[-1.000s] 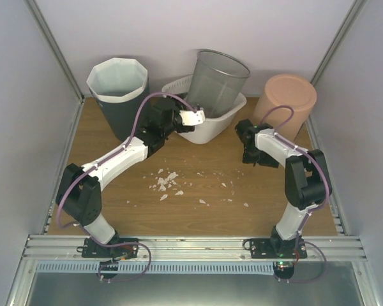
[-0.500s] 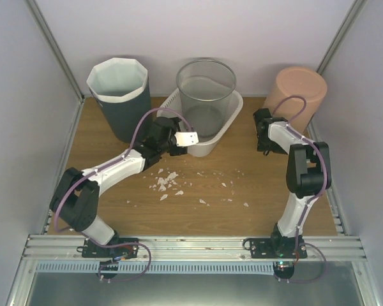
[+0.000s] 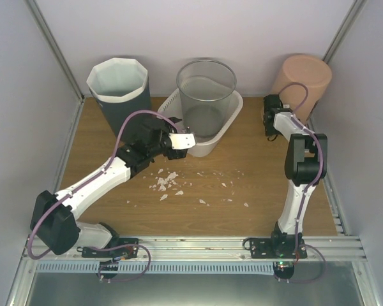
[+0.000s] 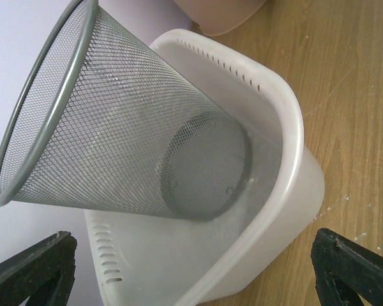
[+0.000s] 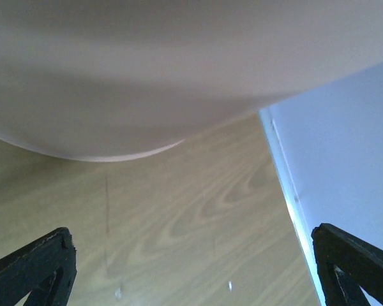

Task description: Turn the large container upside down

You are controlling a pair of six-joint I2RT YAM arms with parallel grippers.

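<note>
Standing at the rear left of the tabletop (image 3: pixel 255 185): dark octagonal bin (image 3: pixel 118 89), upright, white liner folded over its rim.

Left arm reaches diagonally from the near left edge toward centre. Left tool (image 3: pixel 182 141) hovers just in front of the white basket (image 3: pixel 207 145). Its fingers are spread wide in the left wrist view and hold nothing.

The white basket sits at centre rear, with slotted walls. A wire mesh bin (image 3: pixel 206 89) stands upright inside it, mouth up, base on the basket floor, and takes up most of the basket's space.

White scraps (image 3: pixel 169 183) are scattered on the wood in front of the basket, thinning out toward the right. They lie between the two arms.

Right arm rises from the near right edge and stretches to the rear. Right tool (image 3: pixel 270 116) sits low at the left side of the peach container (image 3: pixel 303 80), fingers spread wide. Cannot tell whether they touch it.

The peach container is in the rear right corner, closed end up, tilted toward the right wall. Right wrist view: its pale curved side fills the upper frame, bare wood below, wall at right.
</note>
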